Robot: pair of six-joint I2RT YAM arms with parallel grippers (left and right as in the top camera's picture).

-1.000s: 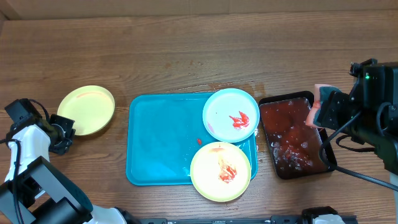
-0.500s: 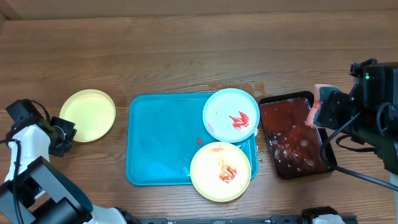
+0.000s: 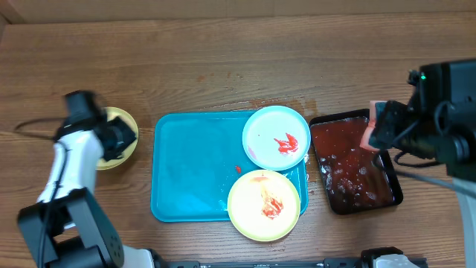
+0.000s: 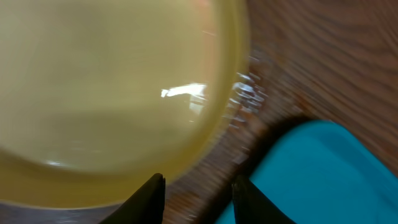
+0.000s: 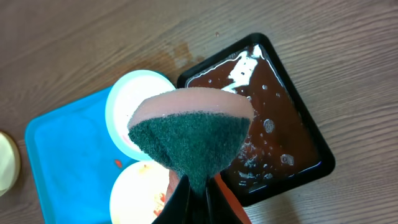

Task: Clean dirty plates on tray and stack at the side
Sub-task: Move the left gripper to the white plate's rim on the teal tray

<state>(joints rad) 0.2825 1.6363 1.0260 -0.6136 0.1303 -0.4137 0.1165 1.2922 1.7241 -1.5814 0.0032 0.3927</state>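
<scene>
While my left claw (image 4: pixel 198 194) hangs low over the wooden surface (image 3: pixel 223 59), its two dark fingertips stand apart with nothing between them. They are just short of the rim of a pale yellow-green plate (image 4: pixel 112 93), which looks clean. From overhead, this plate (image 3: pixel 128 123) lies on the surface just left of the turquoise tray (image 3: pixel 193 167), partly hidden under my left arm.

My right claw (image 5: pixel 198 186) is clamped on a folded sponge (image 5: pixel 189 134), green scouring side up and pink side down. I hold it in the air at the far end of the dark tray of reddish-brown liquid (image 3: pixel 353 167).

Two plates sit at the right end of the turquoise tray. The light blue plate (image 3: pixel 276 138) is in the far corner and carries a red smear. The second yellow-green plate (image 3: pixel 263 205) lies just nearer, smeared red and orange, and overhangs the tray's near rim.
</scene>
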